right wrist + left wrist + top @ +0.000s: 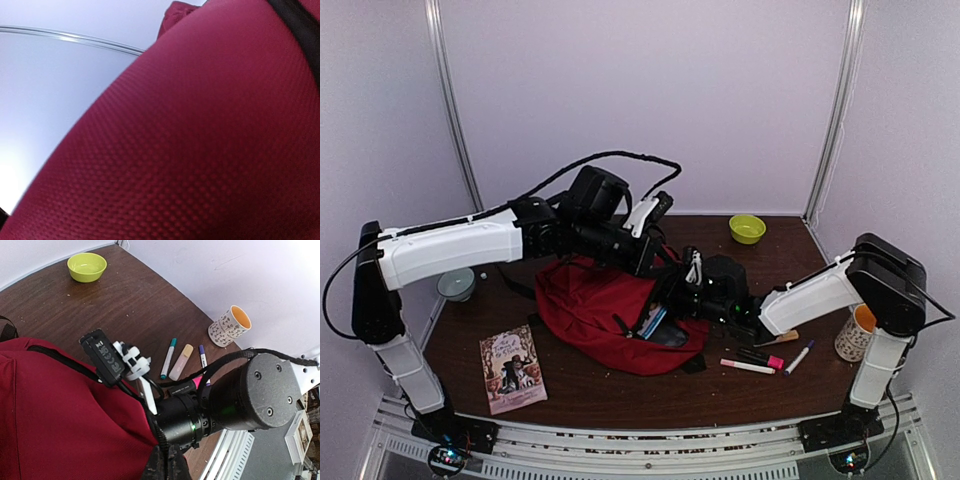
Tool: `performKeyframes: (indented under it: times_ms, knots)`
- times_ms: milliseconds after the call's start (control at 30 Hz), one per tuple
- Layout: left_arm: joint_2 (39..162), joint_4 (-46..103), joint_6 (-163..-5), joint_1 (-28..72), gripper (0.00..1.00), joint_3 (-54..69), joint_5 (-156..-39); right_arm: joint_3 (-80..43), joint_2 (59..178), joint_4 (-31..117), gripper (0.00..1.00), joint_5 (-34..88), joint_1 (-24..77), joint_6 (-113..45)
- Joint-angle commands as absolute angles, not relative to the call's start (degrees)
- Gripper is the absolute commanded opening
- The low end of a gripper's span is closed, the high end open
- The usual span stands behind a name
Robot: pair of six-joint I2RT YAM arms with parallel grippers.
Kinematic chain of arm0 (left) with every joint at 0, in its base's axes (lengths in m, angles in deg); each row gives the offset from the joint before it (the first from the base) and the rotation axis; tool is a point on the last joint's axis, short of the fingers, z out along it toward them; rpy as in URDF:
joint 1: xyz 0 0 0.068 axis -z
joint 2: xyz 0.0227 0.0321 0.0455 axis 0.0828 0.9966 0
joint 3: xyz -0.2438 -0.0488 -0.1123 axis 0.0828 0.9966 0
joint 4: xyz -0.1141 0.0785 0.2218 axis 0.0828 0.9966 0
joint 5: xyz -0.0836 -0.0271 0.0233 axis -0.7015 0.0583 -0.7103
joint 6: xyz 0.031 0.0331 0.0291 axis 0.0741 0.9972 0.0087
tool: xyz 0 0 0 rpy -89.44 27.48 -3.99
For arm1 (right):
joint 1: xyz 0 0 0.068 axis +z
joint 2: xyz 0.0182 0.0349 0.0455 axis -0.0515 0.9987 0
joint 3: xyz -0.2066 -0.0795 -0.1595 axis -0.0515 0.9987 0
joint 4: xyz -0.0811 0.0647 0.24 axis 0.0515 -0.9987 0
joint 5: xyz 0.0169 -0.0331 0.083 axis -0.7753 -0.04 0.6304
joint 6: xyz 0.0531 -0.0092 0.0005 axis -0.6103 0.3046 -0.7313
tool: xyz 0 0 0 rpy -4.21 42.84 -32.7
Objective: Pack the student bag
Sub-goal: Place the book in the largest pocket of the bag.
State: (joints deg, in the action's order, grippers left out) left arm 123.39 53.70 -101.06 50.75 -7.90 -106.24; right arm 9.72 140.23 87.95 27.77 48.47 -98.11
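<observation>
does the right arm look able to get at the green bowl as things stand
Probably, after backing out: the right gripper is at the student bag's mouth, but the green bowl sits alone on bare table.

The student bag (200, 150) blocks most of the right wrist view.

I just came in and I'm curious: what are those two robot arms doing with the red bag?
They are packing the bag. The left gripper is shut at the bag's far edge, perhaps pinching it. The right gripper is at the bag's opening, its fingers hidden, next to something blue there. A book, pens and a mug sit outside on the table.
</observation>
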Motion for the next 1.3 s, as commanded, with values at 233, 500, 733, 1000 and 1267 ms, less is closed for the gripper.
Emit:
performKeyframes:
  times_ms: [233,500,733,1000,1267]
  knots:
    - [118.36,49.93,-101.48,50.52,0.00,-5.32,-102.57,13.90,124.01,71.43,1.00,28.69,48.76,-88.82]
    - [118.24,49.46,-101.93,49.50,0.00,-3.88,-100.34,15.46,113.76,55.51,1.00,29.15,48.94,-84.75]
    - [118.91,48.51,-102.18,49.21,0.00,-3.97,-100.45,12.64,109.33,42.44,0.96,28.11,50.73,-81.12]
    - [118.66,46.59,-102.50,49.21,0.00,-2.76,-103.47,10.96,115.67,43.66,0.27,25.28,51.59,-81.03]
    - [116.89,45.26,-102.60,49.30,0.00,0.01,-105.07,1.57,125.26,44.19,0.00,24.87,51.56,-79.86]
